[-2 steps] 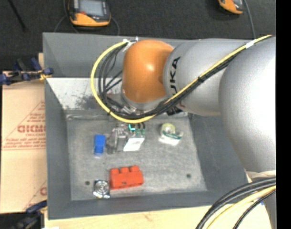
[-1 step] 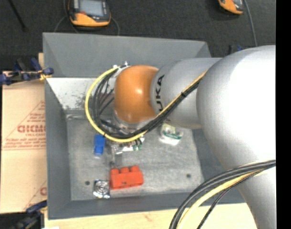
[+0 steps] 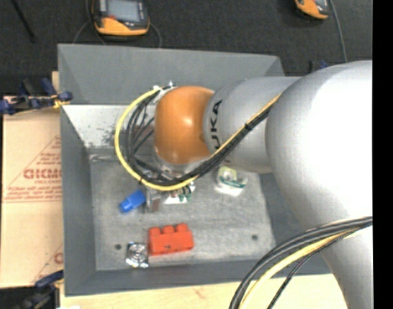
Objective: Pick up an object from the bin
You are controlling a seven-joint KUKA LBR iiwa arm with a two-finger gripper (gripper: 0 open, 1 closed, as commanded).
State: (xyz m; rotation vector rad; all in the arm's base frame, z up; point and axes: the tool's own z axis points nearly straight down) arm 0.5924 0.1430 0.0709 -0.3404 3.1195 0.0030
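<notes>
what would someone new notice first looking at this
The big silver arm with its orange cover reaches in from the right over the middle of the grey bin. On the bin floor, a red block stands out near the front edge. A small blue piece lies up and to its left, and a shiny metal piece lies by its left end.

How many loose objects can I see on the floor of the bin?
4. A blue piece left of centre, a red brick near the front, a silver metal piece front left, a white-and-green item beside the arm. More may be hidden beneath it.
</notes>
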